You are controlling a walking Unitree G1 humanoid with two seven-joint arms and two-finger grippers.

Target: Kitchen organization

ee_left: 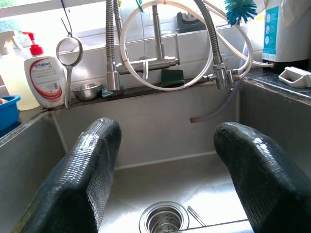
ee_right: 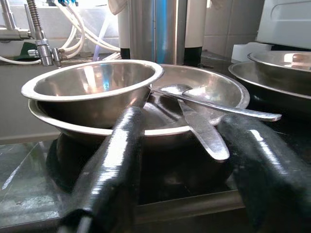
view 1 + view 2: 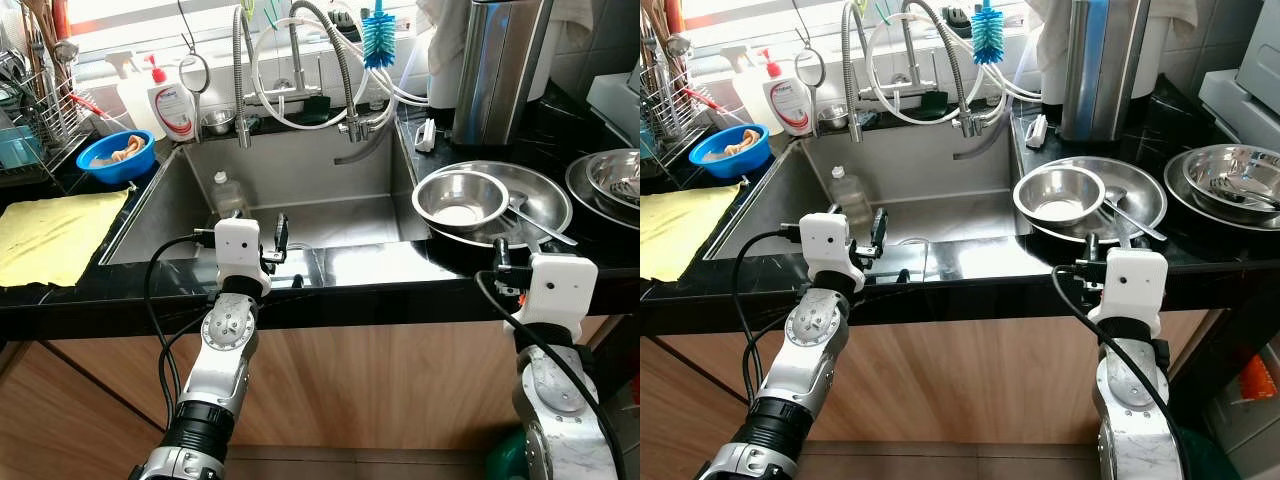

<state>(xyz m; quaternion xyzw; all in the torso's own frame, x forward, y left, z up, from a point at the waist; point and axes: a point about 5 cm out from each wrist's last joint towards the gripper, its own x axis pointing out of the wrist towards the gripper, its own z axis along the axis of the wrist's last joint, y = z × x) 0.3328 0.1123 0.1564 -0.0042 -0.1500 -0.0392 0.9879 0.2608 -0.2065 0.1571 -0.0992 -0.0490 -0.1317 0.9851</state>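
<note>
Steel small bowl [image 2: 92, 85] in wide steel plate [image 2: 214, 97]: light, rigid, slippery; pinch rim. Right gripper [image 2: 187, 160] spread; left gripper [image 1: 165, 170] spread.

A small steel bowl [image 3: 461, 199] sits tilted inside a wide, shallow steel basin [image 3: 540, 196] on the black bench [image 3: 400, 262] just right of the sink [image 3: 300, 190]. Two pieces of steel cutlery [image 2: 204, 131] lie in the basin, handles jutting over its near rim. Farther right on the bench, a second stack of steel bowls [image 3: 1230, 180] holds more utensils. A clear plastic bottle [image 3: 227, 193] stands upright in the sink's left corner.
</note>
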